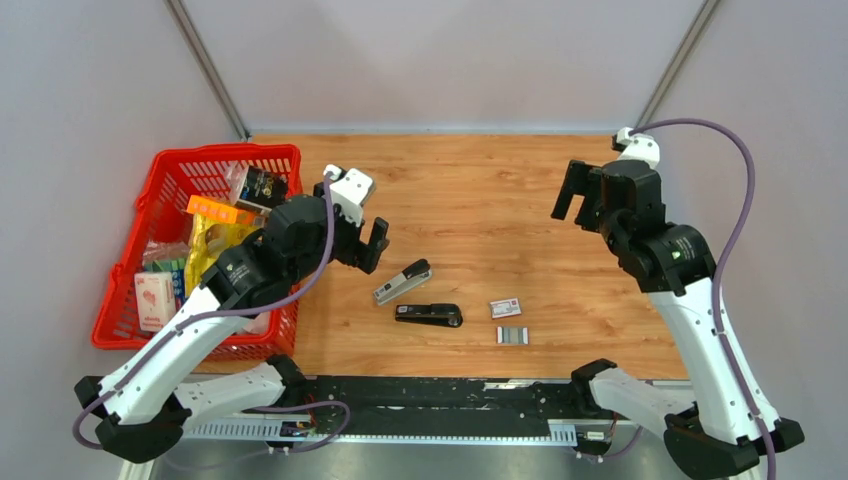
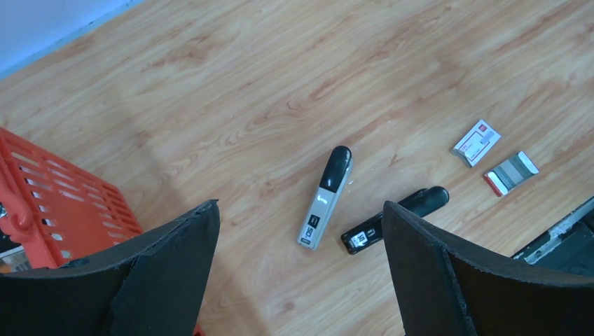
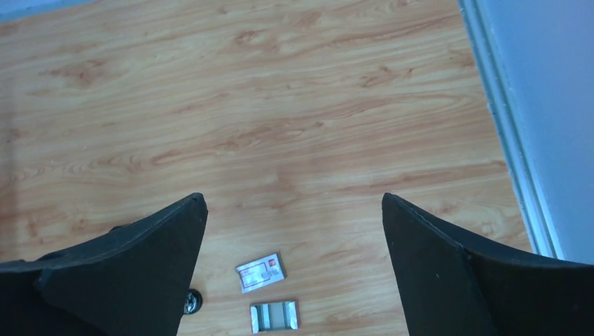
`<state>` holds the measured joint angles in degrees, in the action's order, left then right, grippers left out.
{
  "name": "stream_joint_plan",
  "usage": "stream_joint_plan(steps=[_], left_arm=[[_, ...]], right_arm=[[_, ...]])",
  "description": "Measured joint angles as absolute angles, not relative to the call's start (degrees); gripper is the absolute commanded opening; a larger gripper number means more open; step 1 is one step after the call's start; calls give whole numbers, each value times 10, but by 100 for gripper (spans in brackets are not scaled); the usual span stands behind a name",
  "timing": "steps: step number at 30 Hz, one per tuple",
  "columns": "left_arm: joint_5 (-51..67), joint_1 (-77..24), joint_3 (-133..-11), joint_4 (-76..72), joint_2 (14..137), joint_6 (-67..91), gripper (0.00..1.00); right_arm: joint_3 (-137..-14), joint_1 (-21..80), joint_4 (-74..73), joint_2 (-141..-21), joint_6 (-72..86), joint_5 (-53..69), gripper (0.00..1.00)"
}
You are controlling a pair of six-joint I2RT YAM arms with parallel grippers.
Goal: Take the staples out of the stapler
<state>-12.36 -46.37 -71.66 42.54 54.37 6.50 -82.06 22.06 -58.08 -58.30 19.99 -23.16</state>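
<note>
1. Here, the staples [image 1: 512, 335] lie as grey strips on the counter [image 1: 480, 190], just beside a white-and-red box [image 1: 505, 308].
2. A silver-grey stapler [image 1: 402, 282] and a black stapler [image 1: 429, 315] lie to their left, apart.
3. A red basket [image 1: 200, 160] stands at the far left.
4. The left end effector [image 1: 362, 248] and right end effector [image 1: 582, 195] hover with jaws spread, holding nothing.
5. The labels are too small to read.

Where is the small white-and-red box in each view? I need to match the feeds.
Top external: the box sits right of centre, toward the near edge.
Left wrist: the box is at right, above mid-height.
Right wrist: the box is at bottom centre.
Shared landmark: the staples lie just beside it in every view.
</note>
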Motion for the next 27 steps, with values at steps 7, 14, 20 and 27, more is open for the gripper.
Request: stream_joint_plan(steps=[7,14,20,27], left_arm=[[-114,-464,-717,443,559,58,93],[-75,-464,-717,459,568,42,90],[-19,-464,-719,464,628,35,88],[-8,-464,-683,456,707,26,86]], right_arm=[[-830,221,-580,-570,191,-263,100],[-829,221,-581,-572,170,-239,100],[-791,221,-581,-602,159,-192,100],[-735,221,-576,-588,158,-133,100]])
